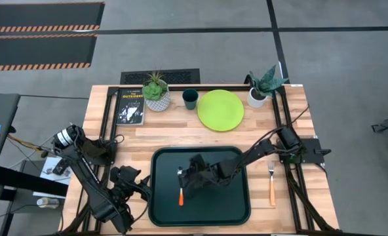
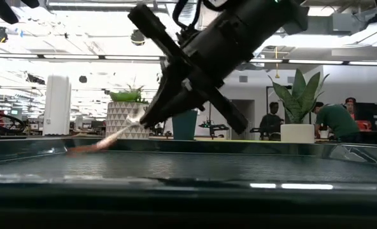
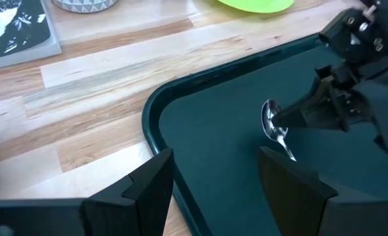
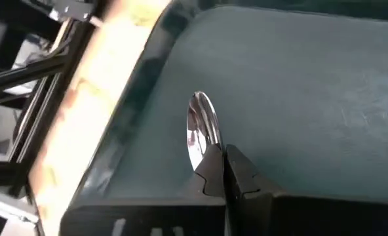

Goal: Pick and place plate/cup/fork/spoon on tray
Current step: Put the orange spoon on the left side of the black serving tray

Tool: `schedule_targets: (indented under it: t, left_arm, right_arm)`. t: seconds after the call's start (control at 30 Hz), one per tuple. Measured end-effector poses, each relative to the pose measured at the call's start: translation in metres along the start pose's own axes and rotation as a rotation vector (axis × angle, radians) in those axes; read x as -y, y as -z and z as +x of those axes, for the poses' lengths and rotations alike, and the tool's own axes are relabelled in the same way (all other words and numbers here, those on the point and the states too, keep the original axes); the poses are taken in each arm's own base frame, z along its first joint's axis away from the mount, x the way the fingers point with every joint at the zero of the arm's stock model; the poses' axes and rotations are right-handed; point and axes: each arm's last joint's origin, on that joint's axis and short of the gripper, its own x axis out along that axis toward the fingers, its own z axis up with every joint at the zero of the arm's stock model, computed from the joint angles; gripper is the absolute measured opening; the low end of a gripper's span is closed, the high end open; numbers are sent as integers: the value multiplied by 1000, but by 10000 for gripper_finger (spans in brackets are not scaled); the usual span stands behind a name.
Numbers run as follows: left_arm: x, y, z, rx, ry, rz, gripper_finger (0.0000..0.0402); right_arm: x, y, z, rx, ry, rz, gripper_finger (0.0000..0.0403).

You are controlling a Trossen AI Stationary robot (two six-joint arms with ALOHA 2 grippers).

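One spoon (image 1: pixel 180 189) pinched in shut right gripper (image 1: pixel 185 178) over one tray (image 1: pixel 236 210); left gripper (image 1: pixel 134 185) open, empty.

The only writing showing is on the cover of the black book (image 1: pixel 130 107) lying at the table's far left side, beside a potted plant: in the high view a pale title line is reading "OUTSIDERS", though its letters are small. The smaller print above and below it is staying too tiny to read.
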Motion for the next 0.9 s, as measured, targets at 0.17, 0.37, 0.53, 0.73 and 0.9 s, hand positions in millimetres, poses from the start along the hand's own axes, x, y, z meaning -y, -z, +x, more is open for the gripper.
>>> schedule_targets:
  t: [0.17,0.37,0.53,0.73,0.9]
  left_arm:
    - [0,0,0,2,2,-1,206]
    - [0,0,0,12,10,-1,206]
    - [0,-1,0,14,11,-2,206]
    - [1,-1,1,20,13,-6,206]
    - [1,-1,1,19,13,-8,206]
  right_arm:
    - [2,-1,1,-8,12,-26,1]
    - [-3,-7,3,7,-35,-8,1]
    - [-5,-9,4,34,-52,1,1]
    - [-6,3,19,5,-74,-8,1]
    - [-10,4,25,-11,-73,-36,2]
